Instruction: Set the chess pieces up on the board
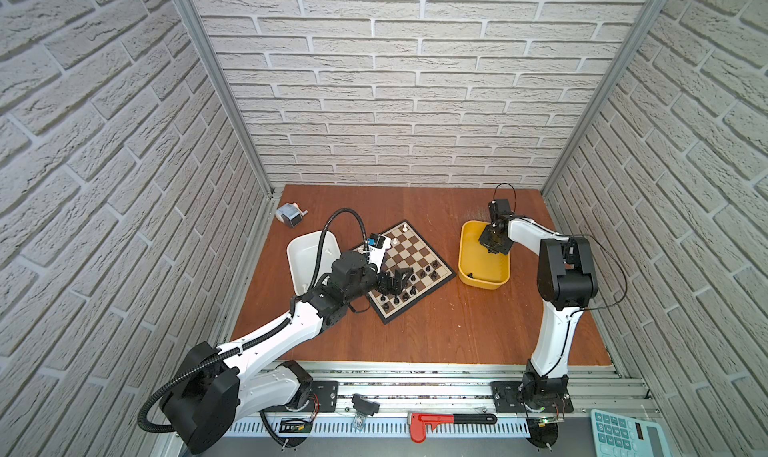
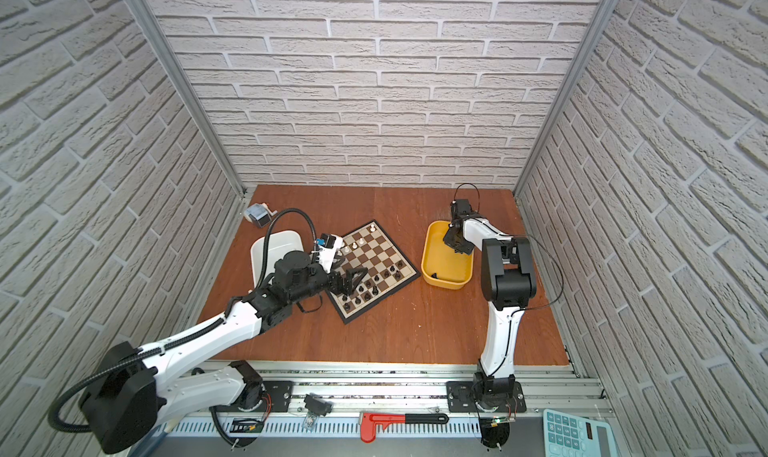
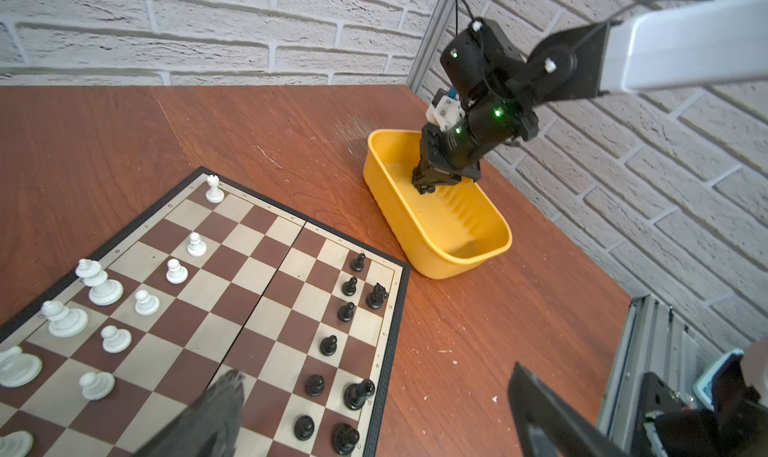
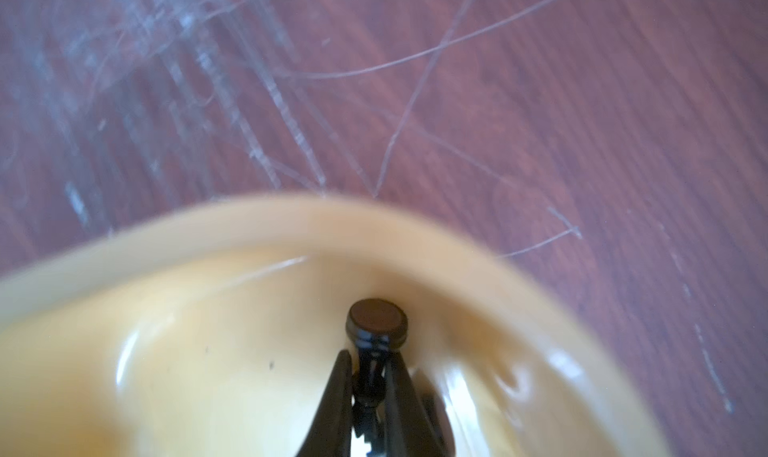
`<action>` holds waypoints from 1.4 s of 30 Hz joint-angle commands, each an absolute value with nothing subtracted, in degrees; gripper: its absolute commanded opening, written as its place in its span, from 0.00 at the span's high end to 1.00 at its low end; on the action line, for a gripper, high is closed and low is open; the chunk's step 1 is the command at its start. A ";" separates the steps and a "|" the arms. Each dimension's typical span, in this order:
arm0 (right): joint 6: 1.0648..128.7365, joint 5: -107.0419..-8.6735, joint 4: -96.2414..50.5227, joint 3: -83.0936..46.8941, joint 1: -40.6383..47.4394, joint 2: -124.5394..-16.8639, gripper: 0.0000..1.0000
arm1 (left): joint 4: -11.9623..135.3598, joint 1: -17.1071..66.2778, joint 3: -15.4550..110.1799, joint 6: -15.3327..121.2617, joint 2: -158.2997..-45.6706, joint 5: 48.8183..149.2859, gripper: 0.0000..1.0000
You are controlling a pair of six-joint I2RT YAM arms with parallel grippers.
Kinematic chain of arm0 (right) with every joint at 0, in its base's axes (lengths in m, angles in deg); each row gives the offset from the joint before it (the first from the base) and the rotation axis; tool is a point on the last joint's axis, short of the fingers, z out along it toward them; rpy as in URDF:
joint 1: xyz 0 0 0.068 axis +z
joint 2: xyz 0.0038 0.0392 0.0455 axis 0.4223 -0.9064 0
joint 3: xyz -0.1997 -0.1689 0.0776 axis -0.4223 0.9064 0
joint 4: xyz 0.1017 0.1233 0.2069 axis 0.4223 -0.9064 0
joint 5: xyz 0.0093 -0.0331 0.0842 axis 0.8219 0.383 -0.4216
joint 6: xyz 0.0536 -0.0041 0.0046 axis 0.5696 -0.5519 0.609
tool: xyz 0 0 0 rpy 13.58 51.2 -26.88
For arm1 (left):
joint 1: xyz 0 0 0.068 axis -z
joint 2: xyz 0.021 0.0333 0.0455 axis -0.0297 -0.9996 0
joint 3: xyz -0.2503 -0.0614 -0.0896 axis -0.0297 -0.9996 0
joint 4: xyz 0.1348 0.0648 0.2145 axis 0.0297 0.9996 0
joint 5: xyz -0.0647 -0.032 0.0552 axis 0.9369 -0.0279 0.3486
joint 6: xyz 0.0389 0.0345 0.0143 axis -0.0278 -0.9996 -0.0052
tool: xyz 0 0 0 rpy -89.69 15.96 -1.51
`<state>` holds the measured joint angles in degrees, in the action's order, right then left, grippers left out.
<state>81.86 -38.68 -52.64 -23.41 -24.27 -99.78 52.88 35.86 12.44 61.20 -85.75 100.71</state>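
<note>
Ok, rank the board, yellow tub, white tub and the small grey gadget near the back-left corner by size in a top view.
1. board.
2. yellow tub and white tub: about alike; the left arm hides part of the white one, so unranked.
3. grey gadget, clearly smallest.

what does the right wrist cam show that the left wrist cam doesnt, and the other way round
Right wrist only: a black piece, round base toward the camera, pinched in the right gripper. Left wrist only: the board with white pieces and black pieces standing at opposite ends, and the right arm from outside. Both: the yellow tub the gripper reaches into, and the wooden table.
</note>
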 commanded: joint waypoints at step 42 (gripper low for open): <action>19.28 -63.05 -34.08 -5.18 12.50 -64.40 0.94 | 79.87 23.70 36.62 58.57 -100.77 139.07 0.38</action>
<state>19.69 -63.01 -35.15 -3.92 12.05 -64.44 80.11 23.22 34.65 58.99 -99.92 137.58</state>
